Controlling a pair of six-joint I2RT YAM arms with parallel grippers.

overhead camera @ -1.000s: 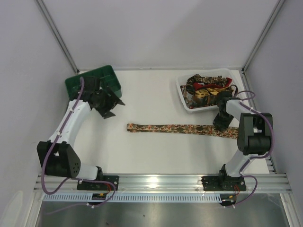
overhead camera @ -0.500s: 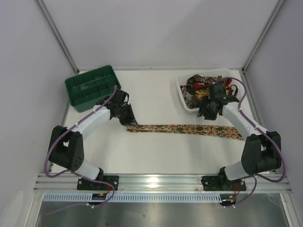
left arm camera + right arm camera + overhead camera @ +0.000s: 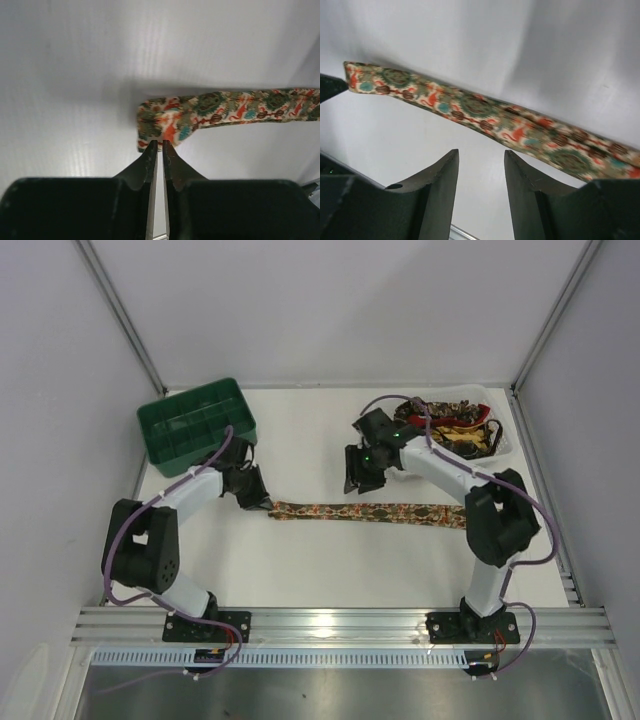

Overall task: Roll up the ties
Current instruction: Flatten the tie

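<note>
Left wrist view shows the left end effector (image 3: 158, 143) pinching the edge of the tie (image 3: 225, 105) at its left end. The tie lies stretched across the surface (image 3: 320, 560), its right end hidden behind the right arm. The right end effector (image 3: 481, 156) hangs spread above the tie's middle. More ties (image 3: 455, 430) fill the white tray (image 3: 500, 445), partly covered.
</note>
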